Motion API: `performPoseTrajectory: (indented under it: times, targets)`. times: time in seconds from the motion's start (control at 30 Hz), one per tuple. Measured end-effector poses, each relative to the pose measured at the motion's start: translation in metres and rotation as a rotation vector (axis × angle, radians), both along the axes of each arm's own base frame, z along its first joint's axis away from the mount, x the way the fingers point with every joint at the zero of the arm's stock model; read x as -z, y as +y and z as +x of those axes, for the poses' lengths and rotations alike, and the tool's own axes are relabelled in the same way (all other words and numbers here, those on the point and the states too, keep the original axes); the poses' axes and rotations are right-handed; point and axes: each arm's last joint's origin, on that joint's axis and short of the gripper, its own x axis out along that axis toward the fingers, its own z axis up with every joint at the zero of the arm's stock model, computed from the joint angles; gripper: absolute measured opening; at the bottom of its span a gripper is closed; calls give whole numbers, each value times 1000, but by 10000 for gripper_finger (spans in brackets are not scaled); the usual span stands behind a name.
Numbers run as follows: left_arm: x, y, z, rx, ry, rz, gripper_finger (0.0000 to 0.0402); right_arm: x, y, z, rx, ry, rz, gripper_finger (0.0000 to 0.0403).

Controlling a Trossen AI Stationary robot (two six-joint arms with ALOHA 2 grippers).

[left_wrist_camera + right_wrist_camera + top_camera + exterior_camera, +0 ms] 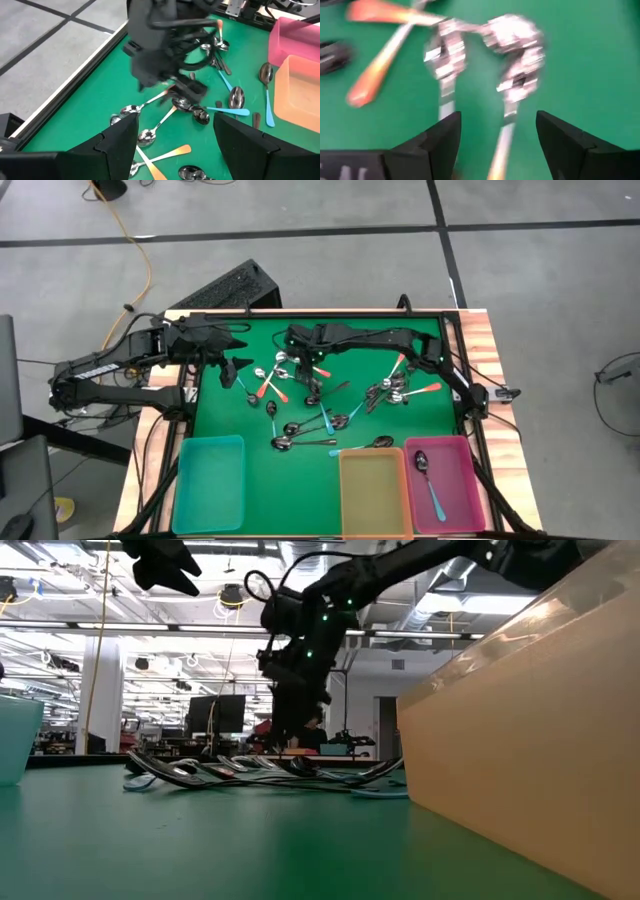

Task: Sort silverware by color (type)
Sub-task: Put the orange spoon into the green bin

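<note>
Several spoons with shiny bowls lie scattered on the green mat [230,420]: a group with orange-red handles [272,383] at the far left, a pile [395,390] at the right, and more [300,432] nearer the bins. My right gripper [497,145] stands open just over two metal spoon bowls [515,40], above the far-left group [303,372]; nothing is between its fingers. My left gripper [175,145] is open and hovers at the mat's far left [232,372]. One blue-handled spoon [427,480] lies in the pink bin [462,500].
Three bins stand along the near edge: teal [210,480], yellow [372,495] and pink. A raised black frame [455,370] borders the mat. A dark bulky box [235,288] lies beyond the far edge. Bare mat lies between the teal and yellow bins.
</note>
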Motion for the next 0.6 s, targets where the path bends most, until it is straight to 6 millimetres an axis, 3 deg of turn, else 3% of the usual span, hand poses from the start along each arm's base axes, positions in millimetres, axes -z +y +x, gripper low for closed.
performPoseTrajectory:
  times: [0.23,0.37,0.6]
  targets:
    - [0,0,0,4,1,6,242,15,-12,-1,50,30,18,270]
    - [0,0,0,4,0,6,242,36,-10,2,66,83,-20,270]
    - [0,0,0,12,-2,1,242,34,-8,2,113,94,-74,270]
